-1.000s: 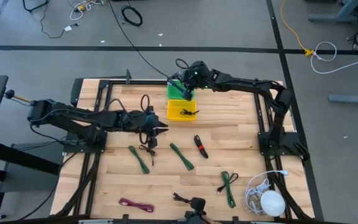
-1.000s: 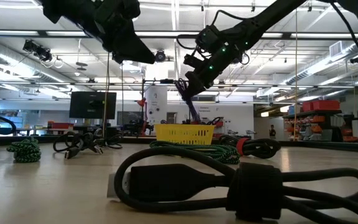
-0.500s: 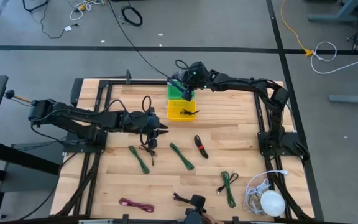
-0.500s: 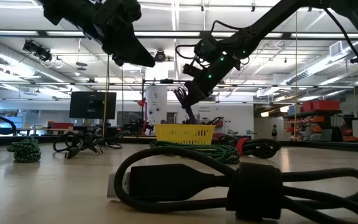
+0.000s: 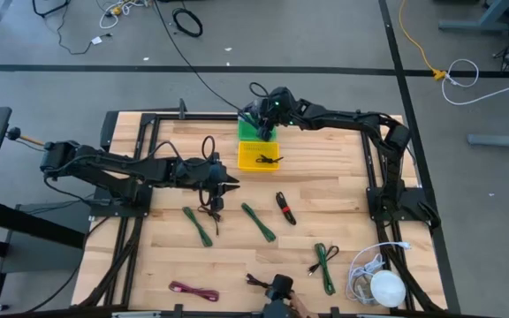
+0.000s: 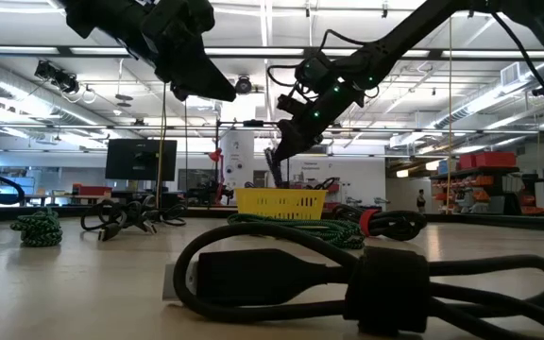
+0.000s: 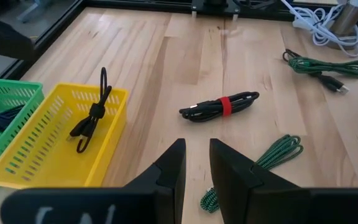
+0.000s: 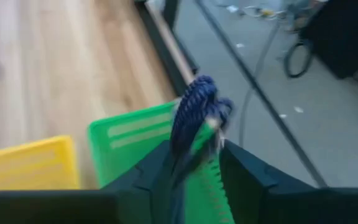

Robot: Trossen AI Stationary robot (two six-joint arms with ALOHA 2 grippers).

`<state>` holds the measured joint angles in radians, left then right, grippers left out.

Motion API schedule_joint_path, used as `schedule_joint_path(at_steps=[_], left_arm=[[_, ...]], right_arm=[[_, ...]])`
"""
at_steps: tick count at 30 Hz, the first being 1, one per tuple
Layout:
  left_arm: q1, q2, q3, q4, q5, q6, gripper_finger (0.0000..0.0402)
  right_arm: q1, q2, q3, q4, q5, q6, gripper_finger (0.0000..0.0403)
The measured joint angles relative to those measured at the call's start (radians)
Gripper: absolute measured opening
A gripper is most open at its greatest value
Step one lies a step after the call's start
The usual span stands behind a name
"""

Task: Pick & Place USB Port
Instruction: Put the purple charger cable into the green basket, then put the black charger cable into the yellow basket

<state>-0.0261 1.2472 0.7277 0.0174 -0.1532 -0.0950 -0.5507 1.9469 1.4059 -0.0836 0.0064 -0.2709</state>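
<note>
Blue cable (image 8: pixel 194 115) between right gripper (image 8: pixel 194 163) jaws — above green basket (image 8: pixel 126 140)

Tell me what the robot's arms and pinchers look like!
Both arms are dark, almost black, built from long jointed segments. Each ends in a gripper with two flat, dark, wedge-shaped fingers: the left gripper and the right gripper. The right arm's wrist shows small green lights, and a thin black cable runs toward it.
</note>
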Motion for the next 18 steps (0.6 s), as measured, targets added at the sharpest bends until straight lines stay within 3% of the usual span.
schedule_joint_path(at_steps=[5, 11, 18], left_arm=[[0.000, 0.000, 0.000, 0.000, 0.000, -0.004, 0.0078], [0.000, 0.000, 0.000, 0.000, 0.000, -0.007, 0.0078], [0.001, -0.002, 0.000, -0.076, -0.008, -0.007, 0.0078]], right_arm=[[0.000, 0.000, 0.000, 0.005, 0.055, 0.000, 0.0177], [0.000, 0.000, 0.000, 0.020, 0.090, 0.001, 0.0188], [0.068, -0.051, 0.000, -0.085, -0.038, 0.043, 0.0184]])
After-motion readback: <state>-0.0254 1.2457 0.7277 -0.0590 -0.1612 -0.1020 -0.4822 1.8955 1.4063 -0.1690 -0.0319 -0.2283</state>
